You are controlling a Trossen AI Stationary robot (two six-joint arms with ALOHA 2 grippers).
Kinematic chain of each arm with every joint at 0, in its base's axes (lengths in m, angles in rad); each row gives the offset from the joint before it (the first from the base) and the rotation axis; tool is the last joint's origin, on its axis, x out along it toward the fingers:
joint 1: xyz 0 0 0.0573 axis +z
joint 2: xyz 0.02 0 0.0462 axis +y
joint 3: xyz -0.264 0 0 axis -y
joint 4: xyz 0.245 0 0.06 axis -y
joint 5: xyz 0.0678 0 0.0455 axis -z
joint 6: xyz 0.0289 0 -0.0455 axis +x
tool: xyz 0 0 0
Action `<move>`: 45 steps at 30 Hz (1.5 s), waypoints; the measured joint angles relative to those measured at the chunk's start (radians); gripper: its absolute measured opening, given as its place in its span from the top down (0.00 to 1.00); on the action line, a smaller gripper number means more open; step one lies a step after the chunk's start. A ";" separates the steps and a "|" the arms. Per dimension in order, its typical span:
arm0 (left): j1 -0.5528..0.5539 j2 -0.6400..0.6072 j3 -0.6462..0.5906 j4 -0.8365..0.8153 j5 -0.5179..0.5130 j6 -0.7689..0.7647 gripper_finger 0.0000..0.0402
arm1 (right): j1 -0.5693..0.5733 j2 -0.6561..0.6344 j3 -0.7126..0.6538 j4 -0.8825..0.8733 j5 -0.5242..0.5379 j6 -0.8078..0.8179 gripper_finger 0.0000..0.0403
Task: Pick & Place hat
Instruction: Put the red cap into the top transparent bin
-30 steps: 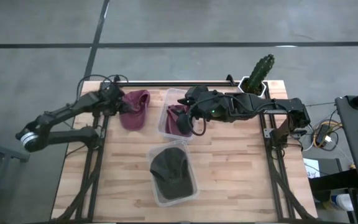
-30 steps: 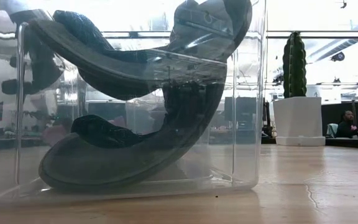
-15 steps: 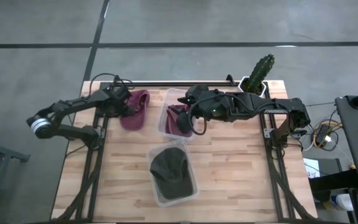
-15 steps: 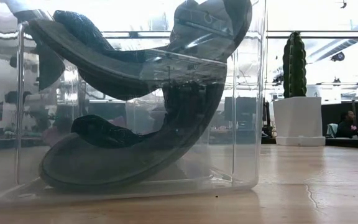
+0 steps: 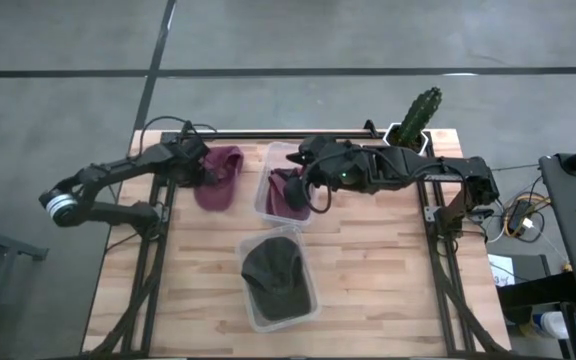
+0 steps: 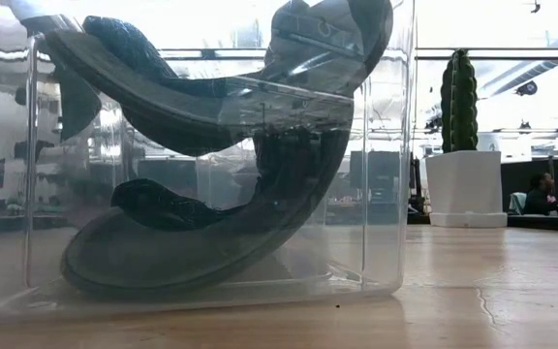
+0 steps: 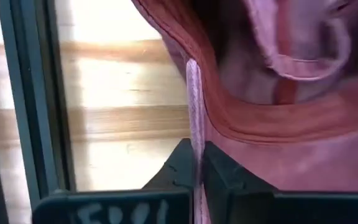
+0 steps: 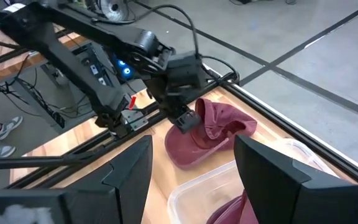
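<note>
A maroon hat (image 5: 218,177) lies on the wooden table at the far left, with my left gripper (image 5: 197,166) shut on its left edge. The right wrist view shows the same hat (image 8: 211,132) and my left gripper (image 8: 188,121). A second maroon hat (image 5: 286,190) sits in a clear bin (image 5: 268,205) at the far middle. My right gripper (image 5: 304,196) hovers open over it, its two fingers (image 8: 129,171) apart with nothing between them. A dark hat (image 5: 273,275) fills a nearer clear bin (image 5: 308,305). My left gripper pinches the hat's stitched rim edge (image 7: 192,112) between its two fingers (image 7: 180,167). The fingers come from the table's left, slanting down. The edge runs on between them. The rest of the hat lies slack on the table.
A cactus (image 5: 420,110) in a white pot (image 6: 465,189) stands at the far right corner. A black rail (image 5: 268,134) runs along the far edge. In the low view the dark hat (image 6: 211,223) in its bin (image 6: 386,145) fills the near left.
My left arm's rear part has swung toward the table's far edge, while its gripper has stayed at the maroon hat's left edge. The hats and bins lie as before.
</note>
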 joint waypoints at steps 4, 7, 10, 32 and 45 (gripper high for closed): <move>0.005 -0.091 0.033 -0.017 -0.018 0.016 0.98 | -0.009 0.000 -0.002 0.001 0.002 0.000 0.46; 0.006 -0.163 0.074 -0.025 -0.047 0.035 0.98 | -0.016 0.000 -0.002 0.001 0.002 0.000 0.46; 0.008 -0.222 0.122 -0.048 -0.051 0.039 0.98 | -0.024 0.000 -0.002 0.001 0.002 0.000 0.46; 0.003 -0.431 0.382 0.093 0.073 -0.047 0.98 | -0.118 0.002 -0.006 -0.006 -0.007 0.158 0.46; -0.077 -0.389 0.374 0.165 0.282 -0.172 0.99 | -0.144 0.004 -0.022 -0.009 -0.010 0.238 0.46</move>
